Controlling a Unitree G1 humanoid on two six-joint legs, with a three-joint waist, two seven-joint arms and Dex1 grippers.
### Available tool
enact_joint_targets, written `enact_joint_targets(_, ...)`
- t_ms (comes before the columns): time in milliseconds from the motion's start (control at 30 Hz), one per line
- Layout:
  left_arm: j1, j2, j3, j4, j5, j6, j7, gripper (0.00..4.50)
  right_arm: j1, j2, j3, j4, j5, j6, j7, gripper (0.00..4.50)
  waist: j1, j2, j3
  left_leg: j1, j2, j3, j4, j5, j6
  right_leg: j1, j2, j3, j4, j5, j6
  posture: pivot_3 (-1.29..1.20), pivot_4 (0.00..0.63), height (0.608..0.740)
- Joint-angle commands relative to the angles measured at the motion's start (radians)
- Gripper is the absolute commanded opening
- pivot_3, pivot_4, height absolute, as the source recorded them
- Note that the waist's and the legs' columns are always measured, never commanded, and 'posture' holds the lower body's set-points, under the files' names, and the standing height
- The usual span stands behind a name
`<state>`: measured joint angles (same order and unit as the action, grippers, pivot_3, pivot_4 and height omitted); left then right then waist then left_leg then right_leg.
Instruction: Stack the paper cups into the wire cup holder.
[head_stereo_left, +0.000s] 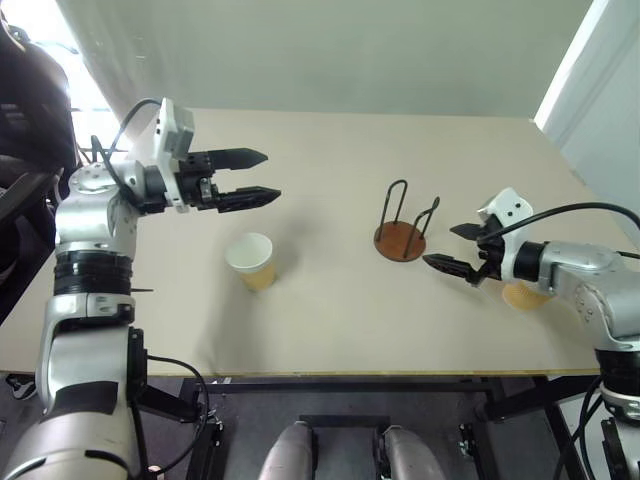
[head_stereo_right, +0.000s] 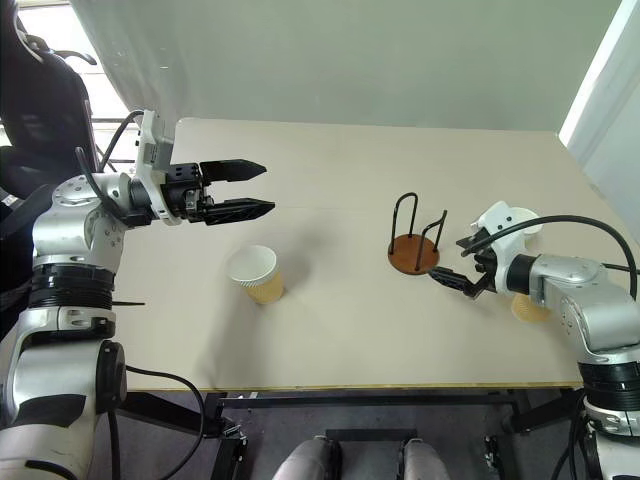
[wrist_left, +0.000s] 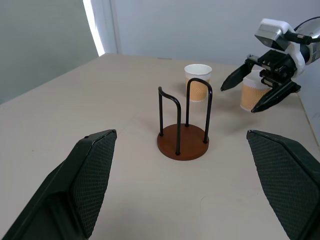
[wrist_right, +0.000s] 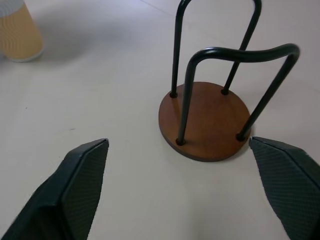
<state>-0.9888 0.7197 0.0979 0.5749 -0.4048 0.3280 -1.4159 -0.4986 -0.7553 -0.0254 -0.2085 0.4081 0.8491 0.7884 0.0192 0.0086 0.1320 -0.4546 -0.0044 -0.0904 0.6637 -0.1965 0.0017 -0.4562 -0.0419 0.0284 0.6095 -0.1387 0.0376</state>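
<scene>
- Right wrist view: the right hand (head_stereo_left: 447, 246) stands wide and empty, just beside the wire cup holder (wrist_right: 210, 100).
- The holder stands upright on the bench (head_stereo_left: 330, 310): round brown disc, two thin black wire loops.
- The left hand (head_stereo_left: 262, 176) hangs wide, empty, above a ribbed tan paper cup (head_stereo_left: 252, 261), mouth up.
- Two more cups (wrist_left: 198, 82) stand behind the right hand.

Cup (head_stereo_left: 524, 296) near table's right edge: mostly hidden behind right arm, only lower tan part peeks out. Second cup (wrist_left: 198, 82) beside it: in head views covered by right wrist, just white rim showing (head_stereo_right: 524, 222). Cup (wrist_right: 17, 32) toward left edge: in right wrist view cut off by picture's edge, rim unseen. Table (head_stereo_left: 330, 330): right corner cut off.
</scene>
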Motion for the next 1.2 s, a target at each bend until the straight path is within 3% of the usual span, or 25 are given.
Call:
enact_joint_targets(33,-0.03,0.002,0.01,-0.006,-0.003,-0.014,-0.001,4.5,-0.041,0.037,0.017,-0.015,-0.007,0.004,-0.038,4.46,-0.001,0.0,0.0,0.0,0.0,0.0,0.0,0.0,0.0,0.0,0.0,0.0,0.0,0.0,0.0,0.0,0.15,0.74)
enact_joint_targets(233,-0.033,-0.004,0.011,-0.003,-0.001,-0.017,0.001,4.5,-0.091,0.147,0.058,0.049,-0.058,-0.012,-0.135,4.46,-0.002,0.0,0.0,0.0,0.0,0.0,0.0,0.0,0.0,0.0,0.0,0.0,0.0,0.001,0.0,0.0,0.15,0.74)
enact_joint_targets(633,-0.027,0.003,0.014,-0.013,-0.004,-0.01,0.0,4.5,-0.113,0.163,0.093,0.067,-0.133,-0.06,-0.158,4.46,0.001,0.0,0.0,0.0,0.0,0.0,0.0,-0.001,0.0,-0.001,0.0,0.0,0.0,0.0,-0.001,0.0,0.15,0.74)
enact_joint_targets(1200,-0.021,0.007,0.013,-0.037,-0.033,0.037,-0.039,4.5,-0.171,0.265,0.123,0.159,-0.215,-0.102,-0.227,4.46,0.001,0.0,0.0,0.0,0.0,-0.001,0.0,-0.001,-0.001,-0.002,0.0,0.0,0.0,0.001,-0.001,0.0,0.15,0.74)
